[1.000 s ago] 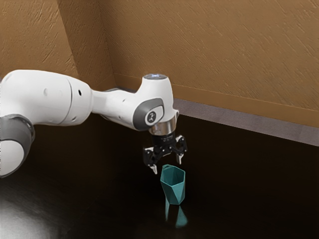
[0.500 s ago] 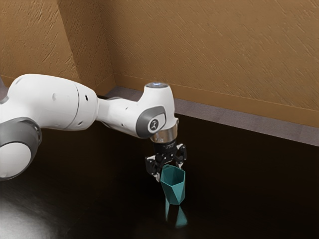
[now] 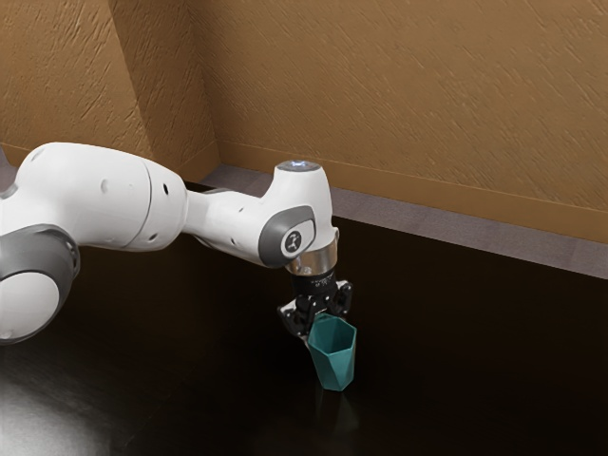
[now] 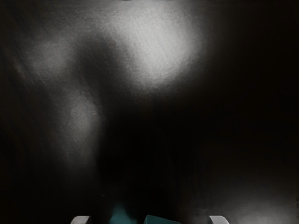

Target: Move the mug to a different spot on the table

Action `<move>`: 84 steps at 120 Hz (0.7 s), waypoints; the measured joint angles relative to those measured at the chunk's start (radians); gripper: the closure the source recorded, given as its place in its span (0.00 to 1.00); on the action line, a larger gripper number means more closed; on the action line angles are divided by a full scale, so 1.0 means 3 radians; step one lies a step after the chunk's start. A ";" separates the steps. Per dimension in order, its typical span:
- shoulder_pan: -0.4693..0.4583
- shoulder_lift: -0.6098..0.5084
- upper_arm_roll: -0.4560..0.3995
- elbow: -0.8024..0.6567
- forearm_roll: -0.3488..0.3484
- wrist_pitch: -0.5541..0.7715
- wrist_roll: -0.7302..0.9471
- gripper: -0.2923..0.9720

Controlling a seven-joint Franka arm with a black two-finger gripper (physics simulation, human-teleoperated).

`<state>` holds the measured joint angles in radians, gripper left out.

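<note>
So, quick rundown. Everything is placed off the teal mug, since it's the one thing on the table. The mug is a faceted, angular one that's wider at the rim than at the base. It stands upright on the glossy black table, out on the open part of the surface. No handle shows from this side.

The white Franka arm comes in from the exterior view's left of the mug and bends down at the wrist. That puts the black gripper right at the mug's rim, on the edge toward the exterior view's left. The gripper's lower end sits behind the rim from this angle, so it overlaps the mug instead of hovering clear above it. Honestly, I can't tell whether it's clamped on the mug or open around it, because the rim hides the part that matters.

Behind the mug, well apart from it, a grey strip runs along the table's far edge. The textured brown wall rises above that strip.

In the wrist view, a bit of the teal mug shows just under the hand. Past the mug there's dark tabletop with a couple of soft pale reflections on it.
</note>
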<state>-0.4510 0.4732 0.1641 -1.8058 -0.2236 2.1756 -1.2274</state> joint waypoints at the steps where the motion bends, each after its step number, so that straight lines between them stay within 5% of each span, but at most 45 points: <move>1: 0.0000 0.0000 0.0000 0.0000 0.0001 0.0000 -0.0001 0.55; 84: 0.0089 -0.0138 0.0051 0.0002 0.0032 -0.0082 -0.0014 0.72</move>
<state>-0.4243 0.4317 0.1793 -1.8052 -0.2140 2.1510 -1.2317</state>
